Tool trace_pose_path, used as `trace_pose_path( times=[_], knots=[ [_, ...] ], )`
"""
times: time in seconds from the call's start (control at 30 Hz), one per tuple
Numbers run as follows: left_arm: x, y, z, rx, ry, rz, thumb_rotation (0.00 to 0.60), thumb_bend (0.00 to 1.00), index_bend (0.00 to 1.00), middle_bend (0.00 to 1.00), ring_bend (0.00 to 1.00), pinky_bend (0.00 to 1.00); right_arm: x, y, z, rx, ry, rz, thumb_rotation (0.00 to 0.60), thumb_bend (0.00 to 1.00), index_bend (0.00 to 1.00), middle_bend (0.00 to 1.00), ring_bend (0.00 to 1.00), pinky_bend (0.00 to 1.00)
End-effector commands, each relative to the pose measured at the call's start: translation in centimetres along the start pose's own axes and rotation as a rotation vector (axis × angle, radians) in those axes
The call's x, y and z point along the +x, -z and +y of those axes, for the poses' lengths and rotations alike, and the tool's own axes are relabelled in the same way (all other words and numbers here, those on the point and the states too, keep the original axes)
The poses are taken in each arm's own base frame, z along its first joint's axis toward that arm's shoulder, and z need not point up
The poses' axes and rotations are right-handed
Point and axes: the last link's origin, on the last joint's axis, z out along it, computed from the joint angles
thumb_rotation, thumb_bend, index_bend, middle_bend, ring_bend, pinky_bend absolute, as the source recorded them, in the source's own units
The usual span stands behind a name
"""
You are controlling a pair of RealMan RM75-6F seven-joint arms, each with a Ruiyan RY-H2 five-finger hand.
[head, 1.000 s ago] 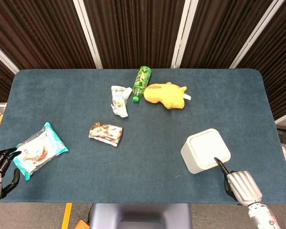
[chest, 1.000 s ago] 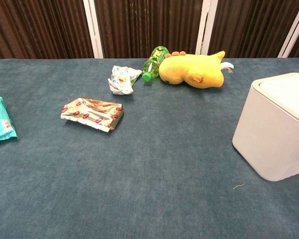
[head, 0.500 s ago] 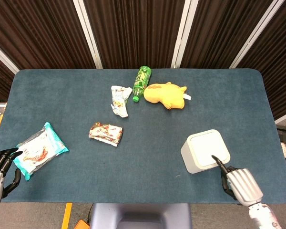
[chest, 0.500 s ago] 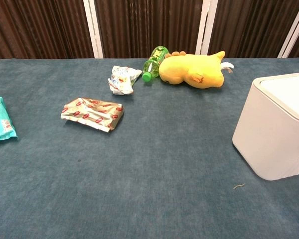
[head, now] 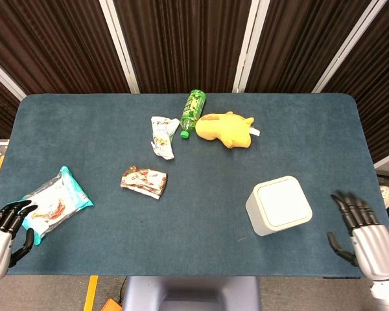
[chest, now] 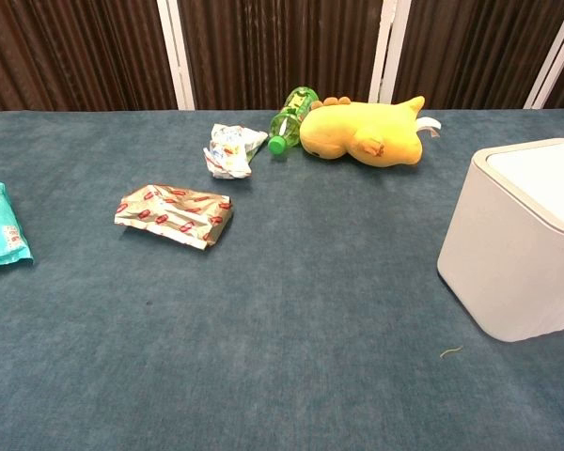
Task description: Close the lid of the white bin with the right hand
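**Lid down on the white bin, right hand standing off to its side**

The white bin stands on the right half of the counter, toward the near edge, a squarish box with rounded corners. Its lid lies flat and flush inside the rim in the head view; the chest view shows the same level top, so I judge the closing done, or at most short of a final press.

The right hand is just inside the counter's right edge, apart from the bin, with its fingers released, spread and pointing away from the robot, holding nothing. The bin lies to that hand's left and slightly farther from the robot. Being nearly square, the bin offers no clear long axis, so any further push would simply come straight down on the lid. The right hand is far the nearer; the left hand sits at the opposite near corner, fingers likewise apart and empty, just beside a teal packet.

Farther off lie a crumpled red-printed wrapper, a white wrapper, a green bottle on its side and a yellow plush toy touching the bottle's cap end. The counter is covered in dark blue-green cloth; behind it hang dark brown curtains with white uprights.
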Motion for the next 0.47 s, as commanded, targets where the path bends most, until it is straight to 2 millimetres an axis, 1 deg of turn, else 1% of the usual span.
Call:
trace_pose_path(
  times=[0.03, 0.17, 0.47],
  knots=[
    [-0.39, -0.09, 0.29, -0.013, -0.013, -0.015, 0.600, 0.55, 0.27, 0.23, 0.23, 0.37, 0.18, 0.35, 0.49, -0.005, -0.008, -0.020, 0.600, 0.38, 0.00, 0.00, 0.00, 0.16],
    [-0.44, -0.08, 0.46, -0.018, -0.016, -0.020, 0.600, 0.55, 0.27, 0.23, 0.23, 0.37, 0.31, 0.62, 0.32, 0.003, -0.015, -0.013, 0.600, 0.35, 0.00, 0.00, 0.00, 0.15],
    [-0.11, -0.02, 0.08, -0.004, 0.001, -0.004, 0.600, 0.55, 0.27, 0.23, 0.23, 0.37, -0.10, 0.61, 0.26, -0.011, -0.010, -0.030, 0.600, 0.35, 0.00, 0.00, 0.00, 0.15]
  ],
)
